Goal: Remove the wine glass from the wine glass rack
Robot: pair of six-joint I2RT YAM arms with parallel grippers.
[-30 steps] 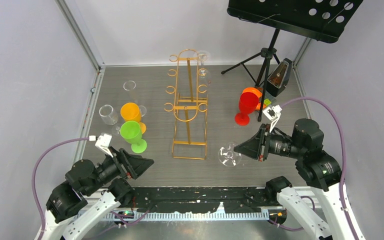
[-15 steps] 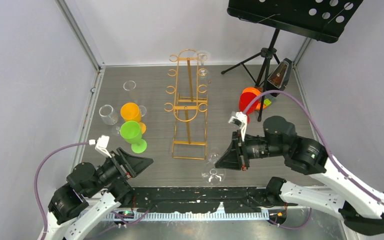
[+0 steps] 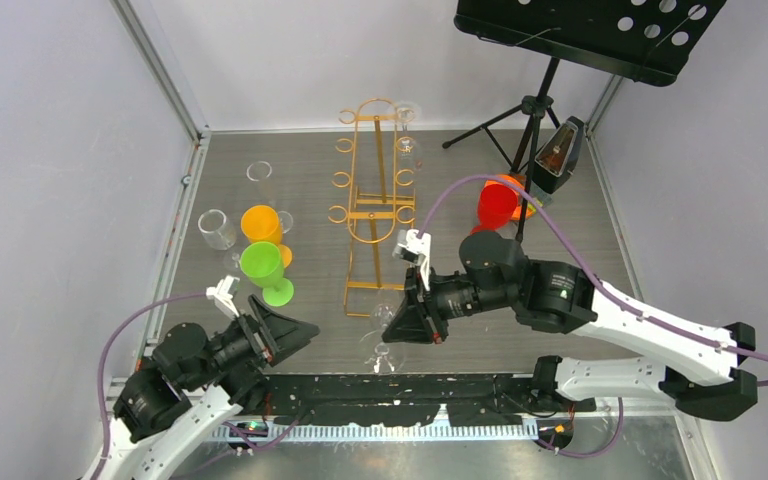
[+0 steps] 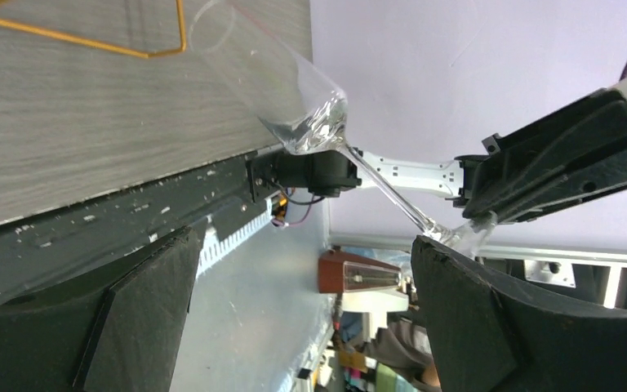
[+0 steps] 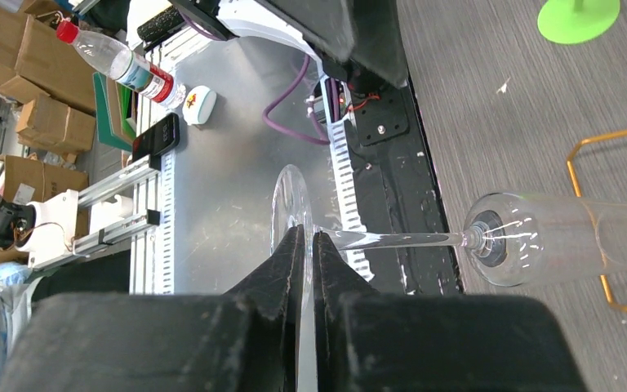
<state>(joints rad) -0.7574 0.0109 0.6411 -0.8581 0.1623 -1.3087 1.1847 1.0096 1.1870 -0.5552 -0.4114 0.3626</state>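
My right claw [image 3: 400, 328] is clenched on the wine glass [image 5: 555, 237], pinching the flat foot. The glass is off the rack [image 3: 380, 215] and held out on its side, just in front of the rack's wire base, near the front edge of the worktop [image 3: 300, 180]. From my right wrist camera the bowl hangs over one corner of that gold base; I can't be sure whether it touches the wire. My left claw [image 3: 295, 330] is spread wide and grasping nothing, sitting left of the rack's base with the glass framed between its fingers [image 4: 457, 310] but apart from them. At the far right side of the rack, what looks like another clear glass [image 3: 405, 130] hangs from a hook. A green goblet [image 3: 263, 268] stands left of the rack.
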